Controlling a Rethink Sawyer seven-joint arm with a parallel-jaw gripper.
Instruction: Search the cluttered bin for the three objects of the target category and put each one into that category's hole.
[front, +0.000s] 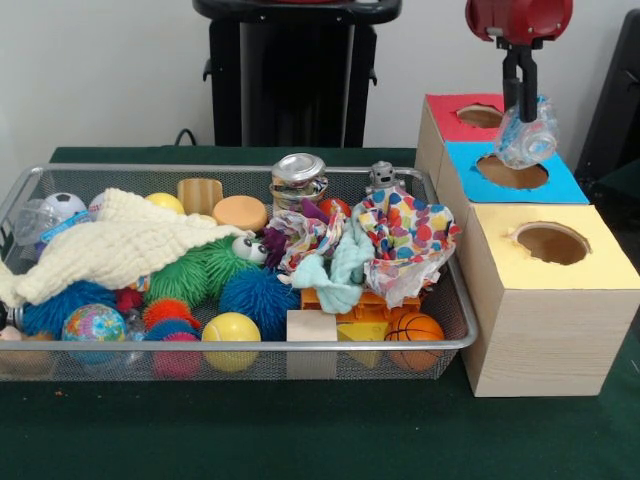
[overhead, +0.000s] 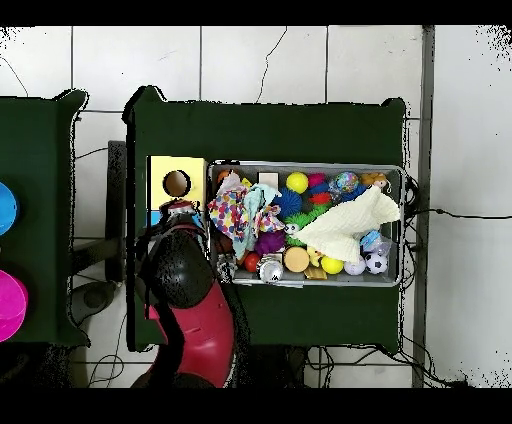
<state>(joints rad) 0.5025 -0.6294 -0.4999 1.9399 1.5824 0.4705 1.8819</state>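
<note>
My gripper (front: 521, 105) hangs above the blue-topped box (front: 520, 175), its black fingers shut on a crumpled clear plastic bottle (front: 527, 137) that dangles just over the blue box's hole (front: 512, 171). The red-topped box (front: 465, 115) stands behind it and the yellow-topped box (front: 553, 250) in front, each with a round hole. In the overhead view the arm (overhead: 190, 290) covers most of the blue and red boxes; only the yellow box (overhead: 176, 181) shows clearly. The wire bin (front: 445, 345) holds balls, cloths, a metal can (front: 298, 178) and a small toy robot (front: 381, 178).
In the bin lie a cream cloth (front: 120, 250), a polka-dot cloth (front: 410, 240), spiky green and blue balls, a yellow ball (front: 231, 331), a small basketball (front: 414, 330) and wooden blocks. A green cloth covers the table (front: 300, 430). Round blue and pink discs (overhead: 8, 260) sit on a side table.
</note>
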